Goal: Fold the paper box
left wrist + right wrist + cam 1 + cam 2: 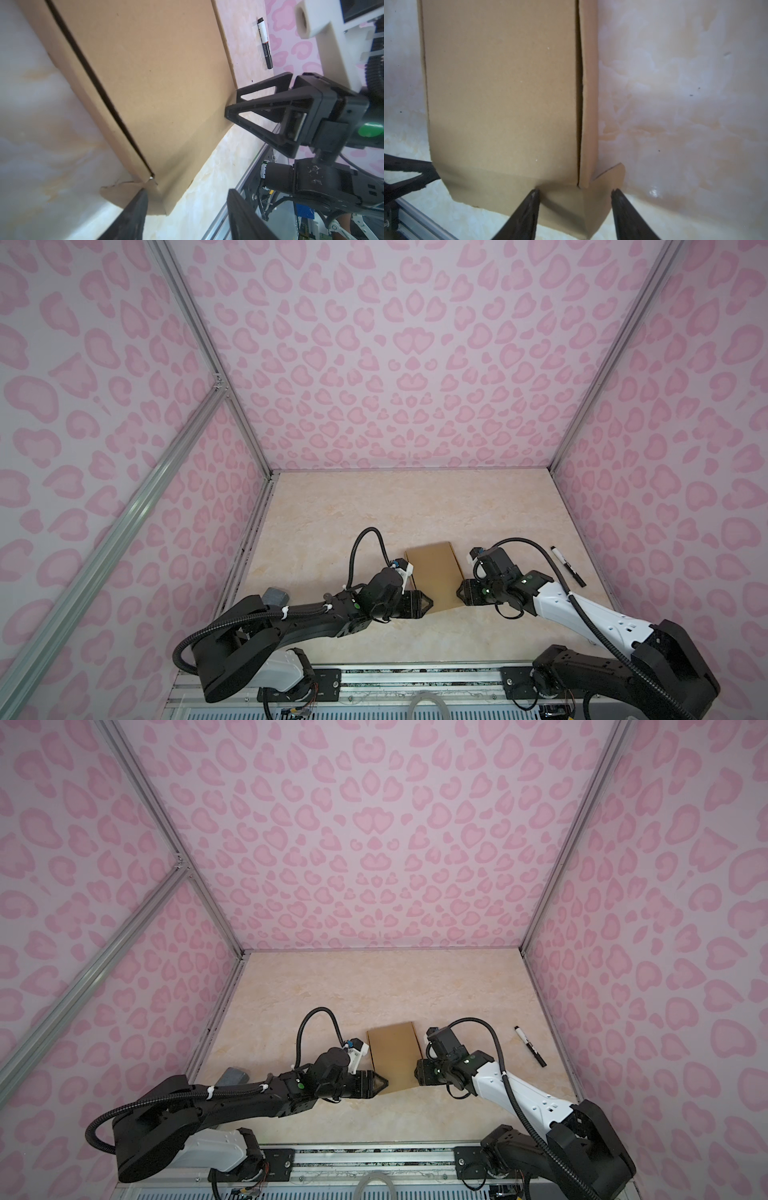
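Observation:
The paper box (434, 572) (394, 1052) is a shallow brown cardboard carton lying closed in the middle of the table, with an end flap sticking out flat toward the arms. My left gripper (430, 604) (386, 1082) is at the flap's left corner. In the left wrist view it (187, 194) is open, with one finger (137, 205) over a small corner tab of the box (145, 83). My right gripper (459, 594) (416, 1073) (231, 101) is at the flap's right corner. It (575, 192) is open, its jaws either side of the flap (571, 207) without pinching it.
A black marker pen (568, 566) (530, 1046) (265, 42) lies to the right near the wall. A grey felt block (276, 596) (233, 1076) sits at the left, partly behind my left arm. Pink patterned walls enclose the table; a metal rail (415, 676) runs along the front.

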Controlling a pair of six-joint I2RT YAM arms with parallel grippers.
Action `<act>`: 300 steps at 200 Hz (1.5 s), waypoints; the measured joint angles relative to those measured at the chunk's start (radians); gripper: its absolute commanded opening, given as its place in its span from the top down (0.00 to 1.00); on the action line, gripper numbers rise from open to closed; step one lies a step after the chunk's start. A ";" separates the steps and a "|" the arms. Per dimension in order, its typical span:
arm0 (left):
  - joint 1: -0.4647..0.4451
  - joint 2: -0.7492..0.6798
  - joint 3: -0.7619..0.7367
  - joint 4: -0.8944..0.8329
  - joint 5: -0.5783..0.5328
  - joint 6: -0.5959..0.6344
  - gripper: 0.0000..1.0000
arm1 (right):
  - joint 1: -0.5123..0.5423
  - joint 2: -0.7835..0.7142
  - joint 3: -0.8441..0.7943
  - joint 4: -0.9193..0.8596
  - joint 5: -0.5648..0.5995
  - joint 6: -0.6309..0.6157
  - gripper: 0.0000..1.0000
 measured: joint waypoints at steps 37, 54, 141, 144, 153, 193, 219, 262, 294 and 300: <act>0.000 0.012 0.002 0.000 0.002 0.002 0.37 | 0.000 0.001 -0.005 0.016 -0.004 0.000 0.42; 0.000 -0.004 0.001 -0.005 0.001 0.004 0.37 | 0.000 -0.023 -0.005 0.002 0.024 0.001 0.42; 0.000 -0.040 -0.032 0.011 -0.006 0.019 0.37 | -0.003 -0.052 -0.060 0.093 0.003 0.019 0.38; 0.000 -0.039 -0.032 0.011 -0.005 0.020 0.37 | -0.003 -0.050 -0.060 0.094 0.000 0.019 0.38; 0.000 -0.033 -0.032 0.011 -0.005 0.023 0.37 | -0.003 -0.044 -0.060 0.098 -0.008 0.018 0.38; 0.000 -0.005 -0.037 0.018 0.002 0.029 0.37 | -0.005 -0.031 -0.062 0.116 -0.022 0.011 0.41; 0.000 0.011 -0.037 0.034 0.003 0.037 0.37 | -0.005 -0.025 -0.062 0.124 -0.034 0.011 0.42; 0.000 -0.007 -0.039 0.045 -0.002 0.056 0.37 | -0.008 -0.014 -0.056 0.124 -0.032 0.010 0.40; 0.000 0.004 -0.036 0.061 -0.002 0.074 0.38 | -0.008 0.005 -0.043 0.124 -0.032 0.005 0.41; 0.000 0.013 -0.034 0.066 -0.002 0.076 0.38 | -0.008 0.007 -0.042 0.125 -0.032 0.003 0.42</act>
